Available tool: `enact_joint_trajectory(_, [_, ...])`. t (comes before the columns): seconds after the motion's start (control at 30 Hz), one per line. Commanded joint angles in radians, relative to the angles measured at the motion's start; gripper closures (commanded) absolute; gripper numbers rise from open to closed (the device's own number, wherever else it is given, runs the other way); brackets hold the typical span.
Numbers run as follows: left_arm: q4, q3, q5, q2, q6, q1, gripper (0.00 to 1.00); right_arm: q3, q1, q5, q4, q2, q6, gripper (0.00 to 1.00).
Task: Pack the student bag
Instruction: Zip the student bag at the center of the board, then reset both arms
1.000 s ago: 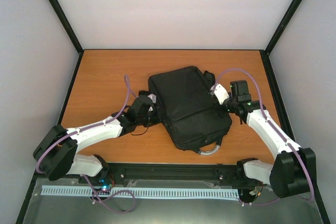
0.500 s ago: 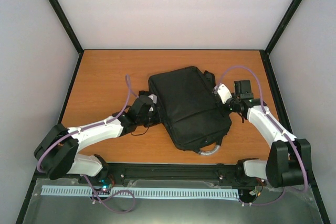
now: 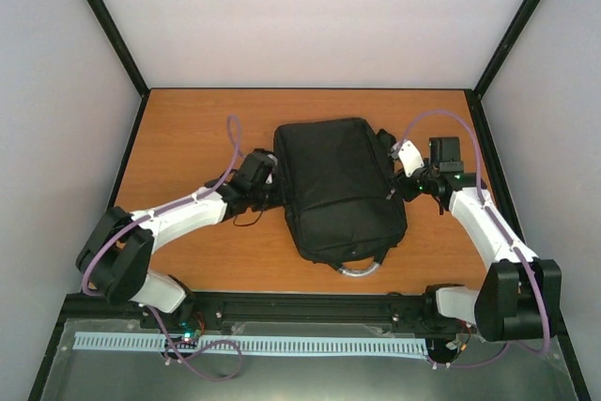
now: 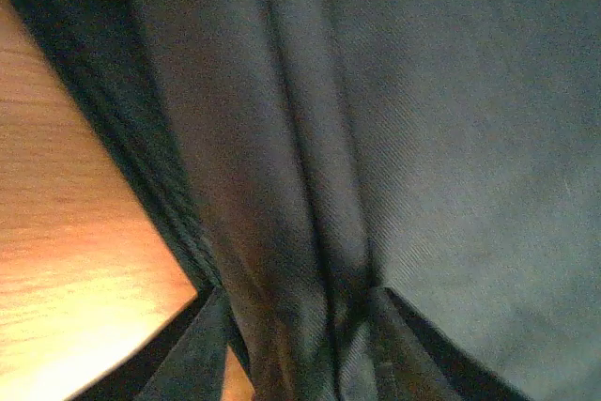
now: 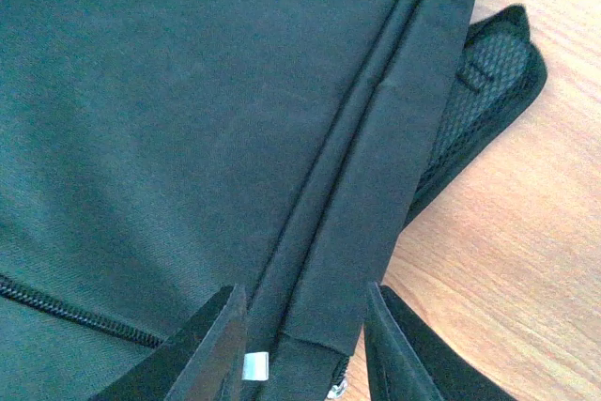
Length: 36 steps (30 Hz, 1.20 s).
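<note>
The student bag (image 3: pixel 338 185) is a large black fabric backpack lying flat in the middle of the orange table, with its grey loop handle (image 3: pixel 362 268) towards the near edge. My left gripper (image 3: pixel 272 185) is at the bag's left edge, with a fold of the black fabric (image 4: pixel 423 138) between its opening fingers (image 4: pixel 202 349). My right gripper (image 3: pixel 399 180) is at the bag's right edge, and its fingers (image 5: pixel 216 345) are opening around the bag's side seam (image 5: pixel 366 232). A zip (image 5: pixel 56 302) runs along the bag's face.
A mesh-padded shoulder strap (image 5: pixel 488 82) sticks out from under the bag on the right. Bare table (image 3: pixel 188 129) lies to the left and behind. The enclosure walls surround the table, and a black rail (image 3: pixel 310 307) runs along the near edge.
The bag has turned from a slanted lie to nearly square with the table and shifted slightly back. Both grippers have moved with its edges, slightly back.
</note>
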Motion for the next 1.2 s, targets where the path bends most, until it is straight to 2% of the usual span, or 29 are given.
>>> enact_joint_trajectory(0.0, [-0.106, 0.084, -0.068, 0.002, 0.097, 0.059, 0.46, 0.04, -0.009, -0.018, -0.046, -0.056, 0.03, 0.62])
enact_joint_trajectory(0.2, [-0.239, 0.174, -0.123, -0.043, 0.175, 0.074, 0.23, 0.085, -0.019, -0.016, -0.082, -0.114, 0.056, 0.55])
enact_joint_trajectory(0.27, [-0.304, 0.213, -0.14, -0.066, 0.206, 0.076, 0.15, 0.12, -0.032, -0.062, -0.106, -0.151, 0.078, 0.49])
enact_joint_trajectory(0.3, [-0.337, 0.236, -0.152, -0.078, 0.224, 0.076, 0.09, 0.141, -0.035, -0.076, -0.116, -0.166, 0.09, 0.43])
enact_joint_trajectory(0.33, [-0.365, 0.267, -0.166, -0.089, 0.244, 0.078, 0.02, 0.166, -0.035, -0.08, -0.122, -0.18, 0.105, 0.33])
enact_joint_trajectory(0.4, [-0.417, 0.313, -0.203, -0.114, 0.286, 0.082, 0.0, 0.212, -0.035, -0.061, -0.121, -0.196, 0.141, 0.03])
enact_joint_trajectory(0.43, [-0.441, 0.337, -0.228, -0.129, 0.306, 0.085, 0.0, 0.232, -0.035, -0.056, -0.122, -0.196, 0.152, 0.0])
enact_joint_trajectory(0.6, [-0.533, 0.442, -0.356, -0.2, 0.41, 0.089, 0.0, 0.338, -0.04, -0.115, -0.183, -0.207, 0.211, 0.0])
enact_joint_trajectory(0.7, [-0.547, 0.456, -0.442, -0.271, 0.441, 0.089, 0.0, 0.337, -0.041, -0.12, -0.132, -0.273, 0.286, 0.0])
enact_joint_trajectory(0.83, [-0.52, 0.394, -0.587, -0.319, 0.505, 0.09, 0.0, 0.253, -0.041, 0.039, -0.043, -0.316, 0.412, 0.0])
enact_joint_trajectory(0.97, [-0.33, 0.219, -0.419, -0.377, 0.606, 0.09, 0.0, 0.157, -0.04, 0.283, 0.037, -0.301, 0.522, 0.0])
enact_joint_trajectory(1.1, [-0.277, 0.169, -0.555, -0.428, 0.606, 0.091, 0.0, 0.04, -0.042, 0.338, 0.149, -0.343, 0.503, 0.0])
enact_joint_trajectory(1.17, [-0.257, 0.129, -0.573, -0.46, 0.598, 0.091, 0.0, -0.003, -0.044, 0.329, 0.187, -0.358, 0.485, 0.0])
